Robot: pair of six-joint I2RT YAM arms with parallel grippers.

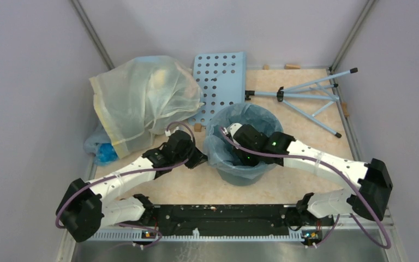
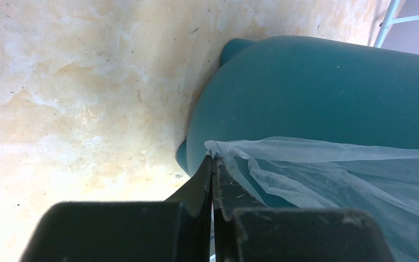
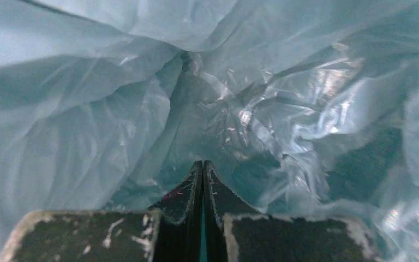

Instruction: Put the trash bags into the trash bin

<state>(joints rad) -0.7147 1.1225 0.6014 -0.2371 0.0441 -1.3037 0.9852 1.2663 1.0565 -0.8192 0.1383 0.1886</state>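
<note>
The left fingers [image 2: 201,183] are squeezed shut on the edge of the blue trash bag [image 2: 327,169], just outside the teal trash bin [image 2: 316,93]. The bag sits in the bin on the counter [image 2: 76,98]. The right fingers [image 3: 192,188] are shut too, holding nothing, down inside the bag.

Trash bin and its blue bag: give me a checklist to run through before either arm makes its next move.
1. Trash bin upright on the table: ok.
2. Trash bag inside the bin, lining it: ok.
3. Bag folded over the rim all round: cannot tell; the right arm hides the near right part.
4. Left pincer, shut at the bag's edge outside the bin wall, has hold of the film: cannot tell.
5. Right pincer, shut deep inside the bag, has film caught in it: cannot tell.
6. Yellowish bag apart from the bin: ok.
</note>
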